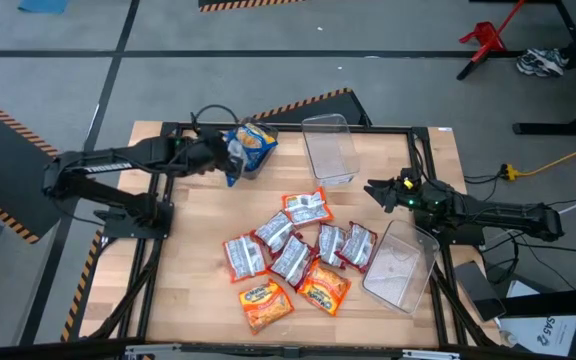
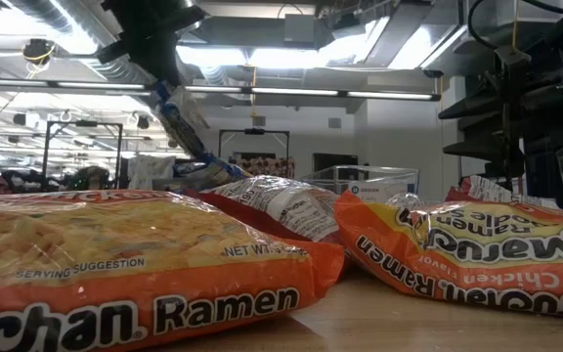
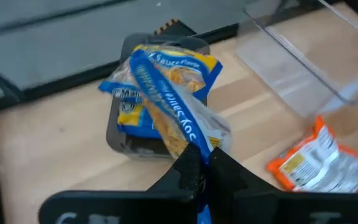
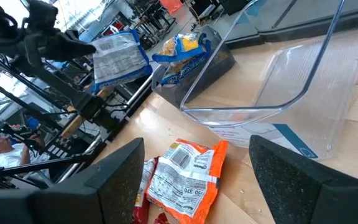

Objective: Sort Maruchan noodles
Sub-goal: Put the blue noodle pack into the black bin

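My left gripper (image 1: 226, 155) hovers above the table's far left part, shut on a blue-and-yellow noodle packet (image 3: 166, 99). That packet hangs over a small bin (image 3: 114, 134) with more blue-and-yellow packets (image 1: 256, 140) in it. Several red-and-white packets (image 1: 293, 240) and orange packets (image 1: 323, 288) lie flat in a heap mid-table. My right gripper (image 1: 373, 190) is open and holds nothing. It is at the right side, pointing toward an empty clear bin (image 1: 328, 148) and an orange packet (image 4: 185, 174). My left gripper pinches the blue-and-yellow packet by one short end (image 3: 197, 146) between its two fingers, coming from the table's left. The packet is lifted clear of the table. In the low view it hangs slanting down from the fingers (image 2: 159, 59), above the bin's packets.
A second empty clear bin (image 1: 403, 265) lies tilted at the table's right near part, beside the heap. A black frame rail (image 1: 288, 128) runs along the far edge. Bare wood shows at the left near part (image 1: 193, 260) and between the heap and the far bins.
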{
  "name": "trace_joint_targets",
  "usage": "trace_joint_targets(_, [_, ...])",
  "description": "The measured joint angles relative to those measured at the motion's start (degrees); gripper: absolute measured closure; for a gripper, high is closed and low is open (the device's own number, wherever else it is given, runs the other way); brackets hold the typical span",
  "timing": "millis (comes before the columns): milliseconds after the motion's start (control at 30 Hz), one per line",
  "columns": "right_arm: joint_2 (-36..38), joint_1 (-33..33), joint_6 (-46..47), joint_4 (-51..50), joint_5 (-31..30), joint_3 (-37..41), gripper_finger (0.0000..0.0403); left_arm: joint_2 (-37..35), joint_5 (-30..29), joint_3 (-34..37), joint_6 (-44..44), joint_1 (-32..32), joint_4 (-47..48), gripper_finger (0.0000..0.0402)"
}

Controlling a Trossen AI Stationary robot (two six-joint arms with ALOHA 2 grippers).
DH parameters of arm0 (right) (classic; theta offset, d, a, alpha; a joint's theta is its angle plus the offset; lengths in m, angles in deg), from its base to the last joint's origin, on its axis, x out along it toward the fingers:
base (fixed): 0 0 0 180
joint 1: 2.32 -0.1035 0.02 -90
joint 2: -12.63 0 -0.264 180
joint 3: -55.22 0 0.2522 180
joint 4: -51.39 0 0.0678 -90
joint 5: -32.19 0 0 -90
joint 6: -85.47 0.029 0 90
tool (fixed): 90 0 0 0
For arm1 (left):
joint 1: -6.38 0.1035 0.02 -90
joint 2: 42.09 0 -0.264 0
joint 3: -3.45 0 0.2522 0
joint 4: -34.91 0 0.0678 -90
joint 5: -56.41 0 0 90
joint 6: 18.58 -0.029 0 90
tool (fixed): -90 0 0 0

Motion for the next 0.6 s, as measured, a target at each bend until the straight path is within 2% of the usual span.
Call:
trace_joint_targets(267, [-0.02, -0.02, -0.22, 0.00, -0.05, 0.00, 0.0125, -0.25, 7.30, 0.00, 5.18, 5.37, -0.21, 0.0400])
trace_joint_targets(600, [-0.02, 0.00, -0.32, 0.00, -0.07, 0.00, 0.0125, 0.17, 17.12, 0.00, 7.32, 11.95, -0.09, 0.0401])
